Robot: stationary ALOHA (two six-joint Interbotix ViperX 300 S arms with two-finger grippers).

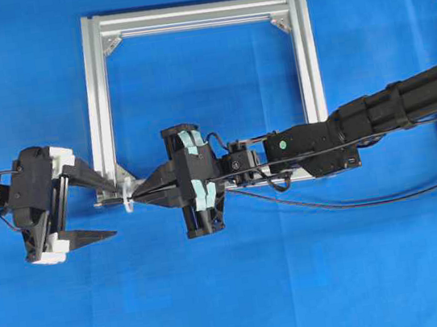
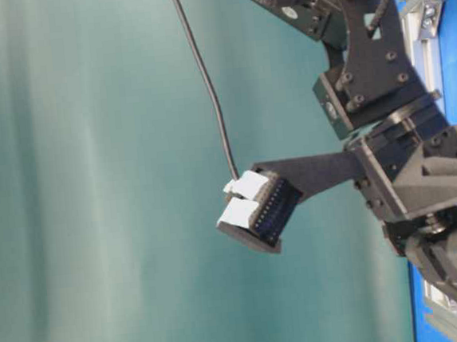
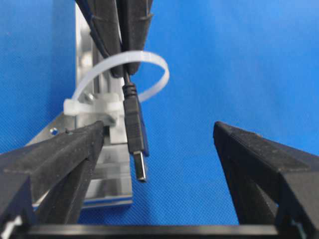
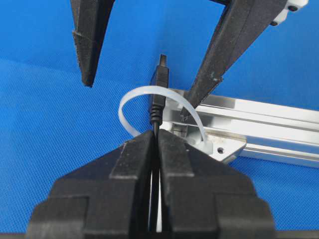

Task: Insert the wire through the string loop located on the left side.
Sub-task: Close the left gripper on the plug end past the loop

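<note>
**Right pincer clamped on wire, plug through loop; left pincer spread wide**

Right pincer is clenched on the wire, jaws pressed together with the black cable pinched between their tips. From my right wrist view, the plug end pokes forward out of the grip and passes through the string loop, a thin white band arching over the cable. That loop is fastened at the lower left corner of the aluminium frame, which lies flat on the blue table.

Left wrist view confirms it: the plug body and its silver tip hang on my side of the white loop (the tip clear of the band, pointing toward the camera).

Left pincer is released, fingers standing well apart on either side of the plug, touching neither it nor the cable. One finger lies just beside the frame corner.

Overhead, I see the wire trailing rightward under the right arm across the table.
</note>
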